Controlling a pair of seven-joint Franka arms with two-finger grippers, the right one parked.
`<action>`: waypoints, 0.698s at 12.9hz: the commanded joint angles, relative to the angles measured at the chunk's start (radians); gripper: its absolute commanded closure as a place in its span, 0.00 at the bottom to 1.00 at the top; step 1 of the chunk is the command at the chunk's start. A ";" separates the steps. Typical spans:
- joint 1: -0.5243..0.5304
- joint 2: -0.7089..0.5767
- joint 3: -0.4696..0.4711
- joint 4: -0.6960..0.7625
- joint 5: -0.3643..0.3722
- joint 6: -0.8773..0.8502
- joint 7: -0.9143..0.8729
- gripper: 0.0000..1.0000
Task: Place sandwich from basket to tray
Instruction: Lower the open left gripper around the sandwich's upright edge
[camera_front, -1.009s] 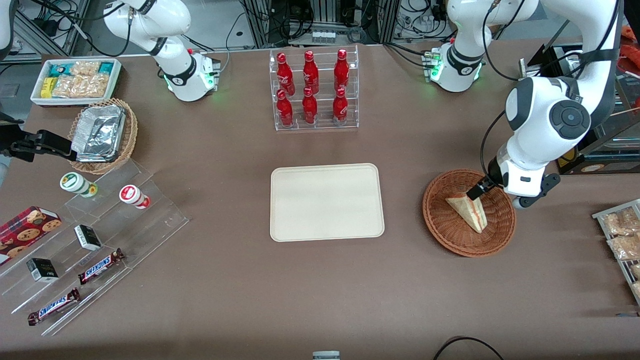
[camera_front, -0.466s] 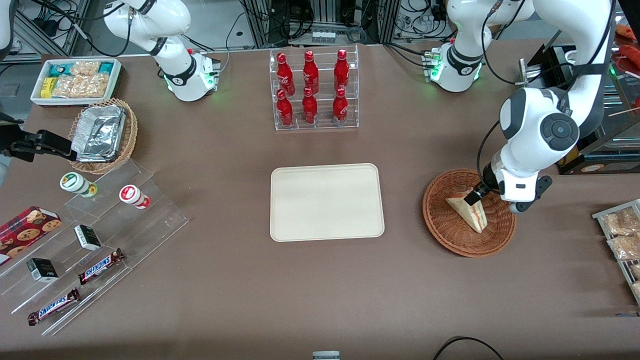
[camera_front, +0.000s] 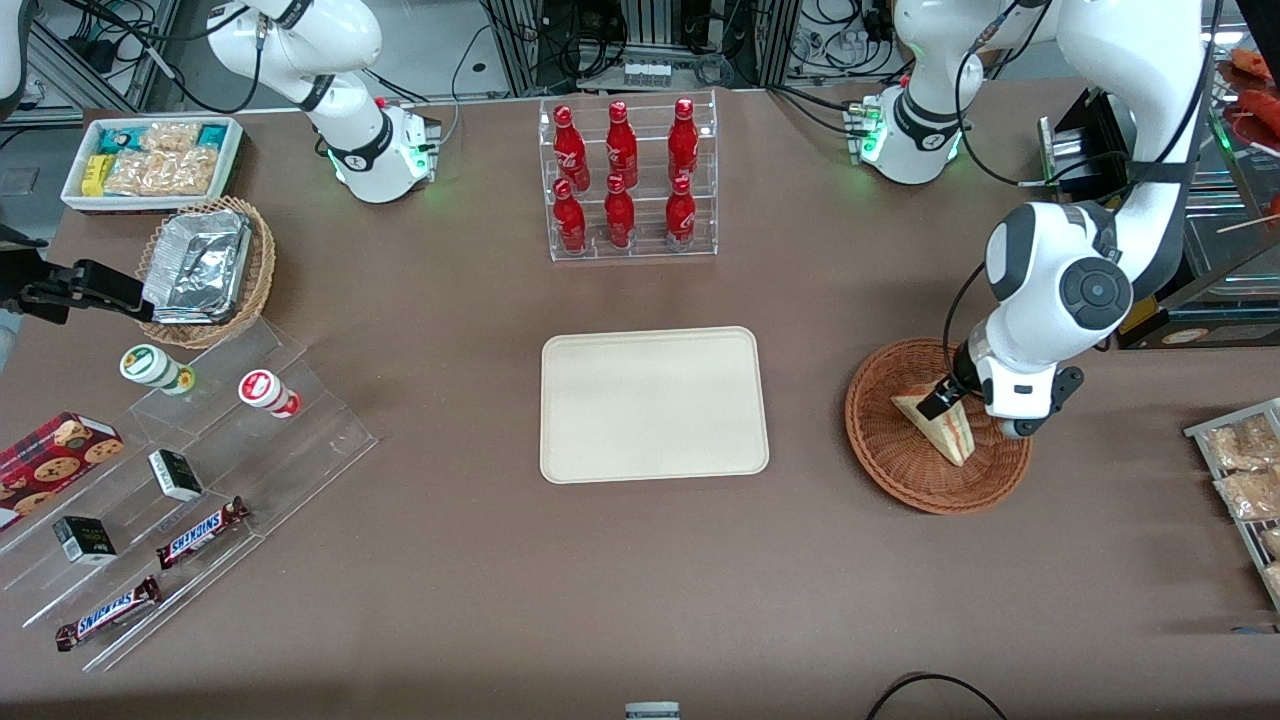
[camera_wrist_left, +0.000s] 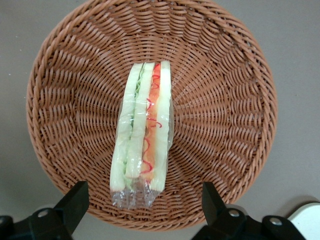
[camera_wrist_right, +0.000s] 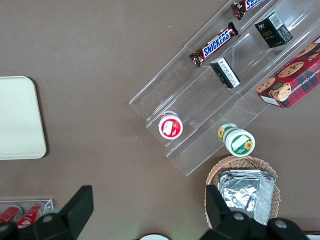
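The clear-wrapped sandwich (camera_front: 945, 432) lies in the round reddish-brown basket (camera_front: 890, 450) toward the working arm's end of the table. In the left wrist view the sandwich (camera_wrist_left: 142, 145) lies on edge, its red and green filling up, in the middle of the basket (camera_wrist_left: 225, 100). My left gripper (camera_front: 950, 405) hangs open just above the sandwich; in the wrist view the gripper (camera_wrist_left: 144, 205) straddles the sandwich's wrapped end with a wide gap, touching nothing. The cream tray (camera_front: 654, 404) lies flat at the table's middle and bears nothing.
A clear rack of red bottles (camera_front: 625, 180) stands farther from the camera than the tray. A rack of snack packets (camera_front: 1245, 470) sits at the working arm's table edge. A stepped acrylic shelf (camera_front: 190, 470) and a tan basket with foil trays (camera_front: 205, 270) are toward the parked arm's end.
My left gripper has moved straight down a little, staying over the basket. The sandwich has not moved.
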 joint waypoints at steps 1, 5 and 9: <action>0.004 0.029 -0.002 -0.006 0.010 0.035 -0.014 0.00; 0.006 0.063 0.001 -0.008 0.011 0.044 -0.014 0.00; 0.009 0.086 0.003 -0.006 0.012 0.059 -0.014 0.00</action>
